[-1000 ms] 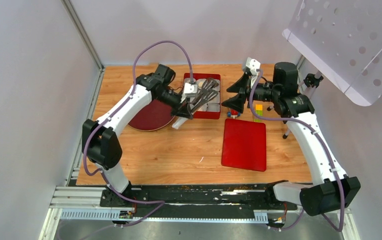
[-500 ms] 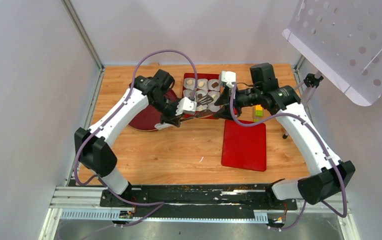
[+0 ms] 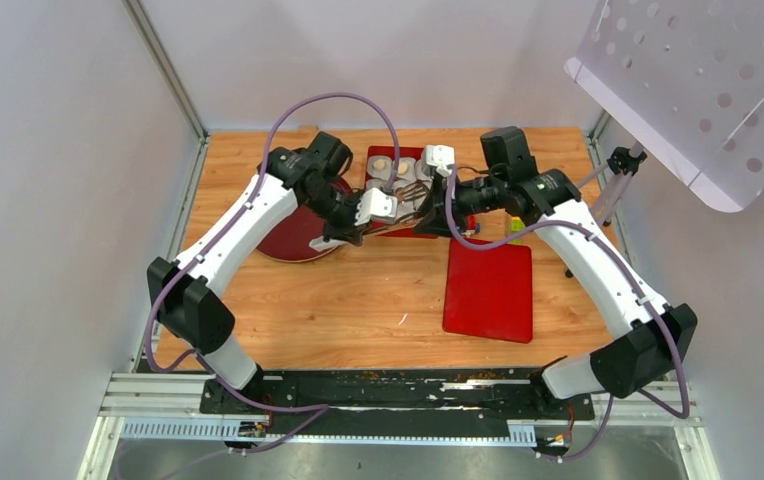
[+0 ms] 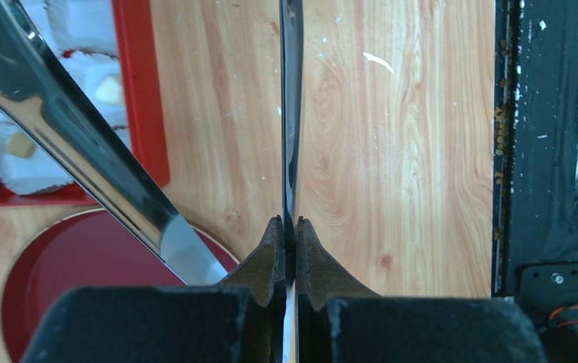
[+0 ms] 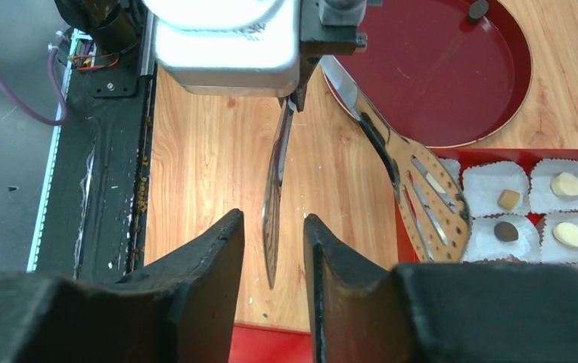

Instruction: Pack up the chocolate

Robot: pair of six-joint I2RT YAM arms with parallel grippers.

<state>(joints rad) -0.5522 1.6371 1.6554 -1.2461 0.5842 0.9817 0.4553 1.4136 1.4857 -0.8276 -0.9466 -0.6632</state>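
Above the near edge of the red tray, narrowing the right gripper around the edge-on blade of the tongs, having swung in from the right moments ago; gaps showing on both sides, so not yet pinching. Keeping the left gripper clamped on the tongs' handle. Leaving the chocolate sitting in paper cups, one dark lump waiting on the round plate. Probably re-seating the tool, not packing.

Worktop pale wood, matt grain, tongs polished metal — mirror-bright, cups crinkled white paper, plate glossy dark red, right tool matt black — faintly grainy.
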